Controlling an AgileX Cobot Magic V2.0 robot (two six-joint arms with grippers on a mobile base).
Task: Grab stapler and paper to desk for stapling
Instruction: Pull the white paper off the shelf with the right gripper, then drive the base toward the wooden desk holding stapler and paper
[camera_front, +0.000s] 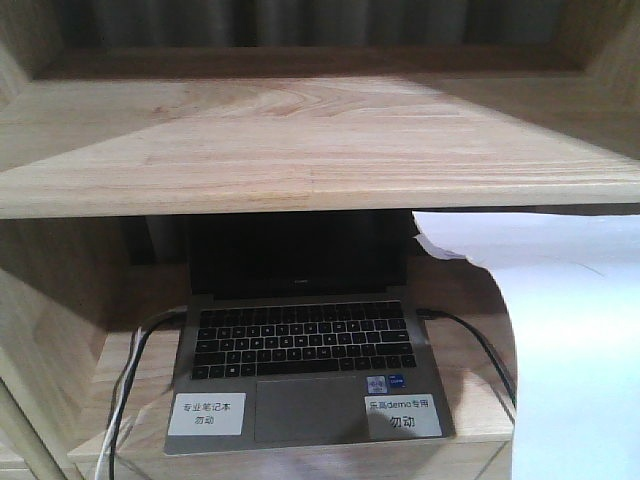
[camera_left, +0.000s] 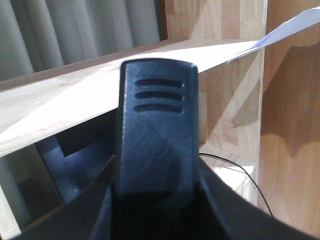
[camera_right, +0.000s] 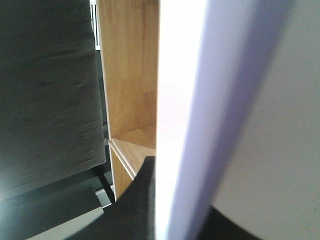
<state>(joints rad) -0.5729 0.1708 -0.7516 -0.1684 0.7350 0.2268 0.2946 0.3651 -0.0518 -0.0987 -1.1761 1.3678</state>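
Observation:
The black stapler (camera_left: 156, 130) fills the middle of the left wrist view, its ribbed end pointing up. My left gripper (camera_left: 156, 175) is shut on it, a dark finger on each side. The white paper (camera_right: 200, 100) runs as a tall bright band through the right wrist view, and my right gripper (camera_right: 180, 205) is shut on its lower part. In the front view the paper (camera_front: 570, 330) hangs at the right, beside the shelf, with a creased upper edge. A corner of the paper (camera_left: 295, 27) also shows at the top right of the left wrist view. Neither gripper appears in the front view. The desk is out of view.
A wooden shelf unit (camera_front: 300, 150) stands straight ahead. An open laptop (camera_front: 300, 340) sits on its lower board with two small white labels on the palm rest. Black and white cables (camera_front: 130, 380) run along the laptop's left side, and a black cable (camera_front: 480, 345) along its right.

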